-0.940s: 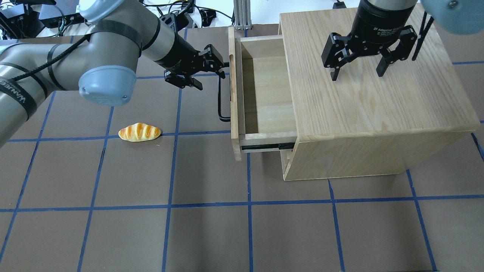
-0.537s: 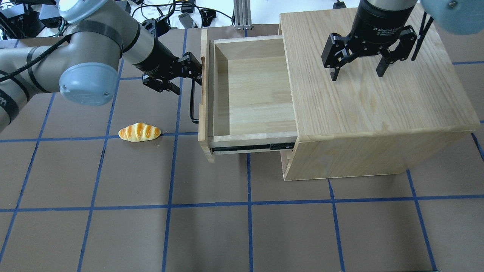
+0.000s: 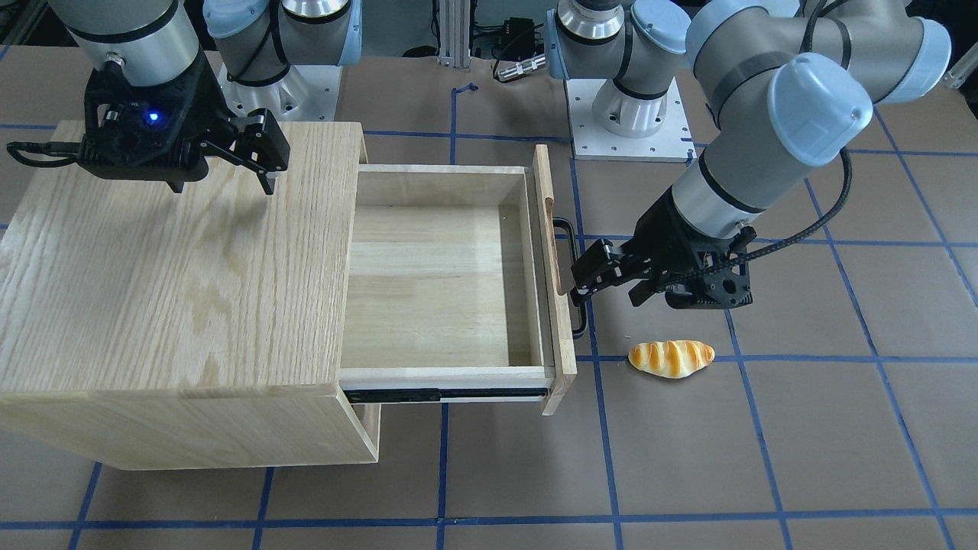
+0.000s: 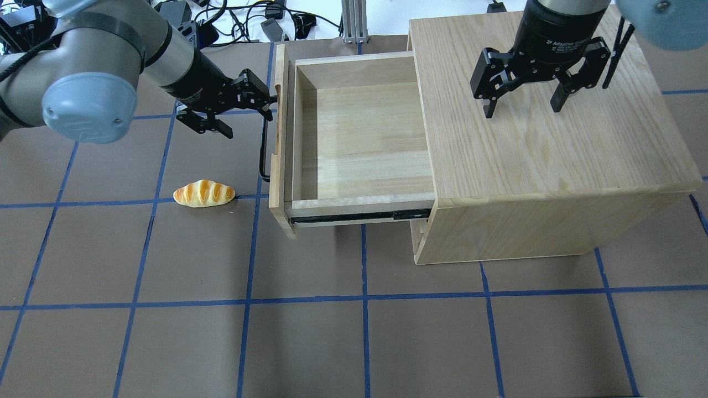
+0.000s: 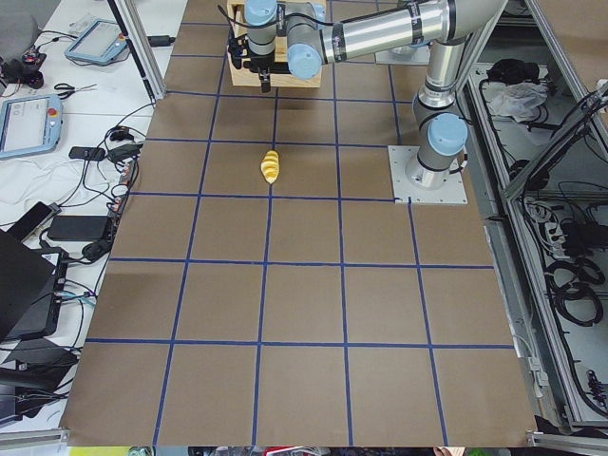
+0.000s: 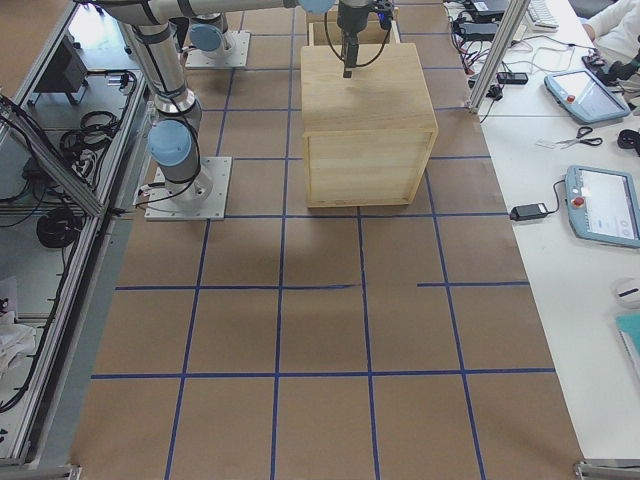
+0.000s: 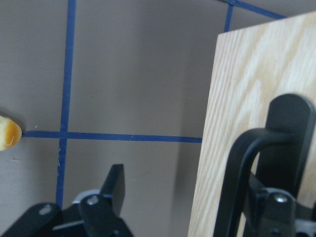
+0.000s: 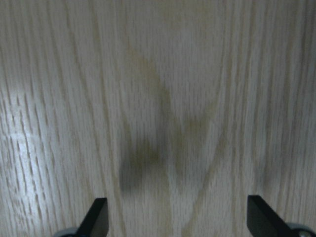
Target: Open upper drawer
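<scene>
brown desk (image 4: 166, 342) gridded with blue tape (image 4: 249, 302), flanked by white benches (image 6: 560, 250) carrying grey tablets (image 6: 605, 205), aluminium posts (image 6: 497, 48) beside them.

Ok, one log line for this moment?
upper drawer: open | left gripper: open, finger hooked behind handle | right gripper: open, above cabinet top

Left arm (image 4: 110, 55) enters overhead view at upper left, reaching toward centre. Left end effector (image 4: 249, 119) pointing mostly down, fingers spread. Right arm (image 4: 658, 22) upper right. Right end effector (image 4: 522, 110) pointing down, fingers wide apart.
</scene>
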Robot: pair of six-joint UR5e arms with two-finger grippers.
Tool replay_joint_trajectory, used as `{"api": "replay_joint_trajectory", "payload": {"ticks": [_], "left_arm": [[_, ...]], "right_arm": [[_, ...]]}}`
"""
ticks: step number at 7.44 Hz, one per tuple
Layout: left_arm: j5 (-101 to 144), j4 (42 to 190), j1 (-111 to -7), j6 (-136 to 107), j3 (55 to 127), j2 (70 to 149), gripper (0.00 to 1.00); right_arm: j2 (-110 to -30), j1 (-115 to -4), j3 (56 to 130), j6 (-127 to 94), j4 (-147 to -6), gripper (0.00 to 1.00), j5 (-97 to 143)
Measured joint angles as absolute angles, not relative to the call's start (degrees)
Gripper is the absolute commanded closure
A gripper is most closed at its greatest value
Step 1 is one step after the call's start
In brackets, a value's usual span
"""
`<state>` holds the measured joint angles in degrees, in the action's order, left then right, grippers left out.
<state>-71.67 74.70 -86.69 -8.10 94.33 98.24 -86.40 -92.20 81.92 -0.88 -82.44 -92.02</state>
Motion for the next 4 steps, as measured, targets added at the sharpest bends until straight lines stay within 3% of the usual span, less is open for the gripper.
{"api": "replay_joint_trajectory", "payload": {"ticks": [4], "left_arm": [[-81.4, 85.7, -87.1, -8.0, 89.8, 90.4, 0.00]], "right_arm": [[-86.4, -92.2, 82.0, -0.9, -82.4, 0.00, -92.0]]}}
